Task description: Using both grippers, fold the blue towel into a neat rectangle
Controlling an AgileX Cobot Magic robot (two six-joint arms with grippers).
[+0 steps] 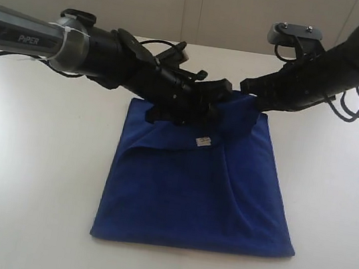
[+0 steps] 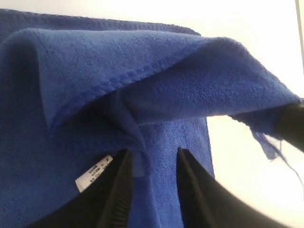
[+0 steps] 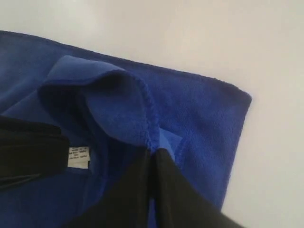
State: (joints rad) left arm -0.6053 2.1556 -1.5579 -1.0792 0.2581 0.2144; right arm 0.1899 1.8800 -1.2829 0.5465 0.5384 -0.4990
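left claw (image 2: pixel 153 152): jaws spread, nothing gripped, over blue towel (image 1: pixel 191 190) | right claw (image 3: pixel 153 154): clamped on raised towel hem | white label (image 1: pixel 203 141) beside left claw | white surface (image 1: pixel 28 152) beneath

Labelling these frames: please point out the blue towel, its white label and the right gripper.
blue towel (image 1: pixel 190 197), exterior view, flat front part of the cloth.
white label (image 1: pixel 203 141), exterior view, middle of the tag.
right gripper (image 3: pixel 153 156), right wrist view, between its closed fingertips.

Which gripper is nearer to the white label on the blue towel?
Left. The left gripper is open with one finger right beside the white label. The right gripper pinches a raised fold of the blue towel, farther from the label.
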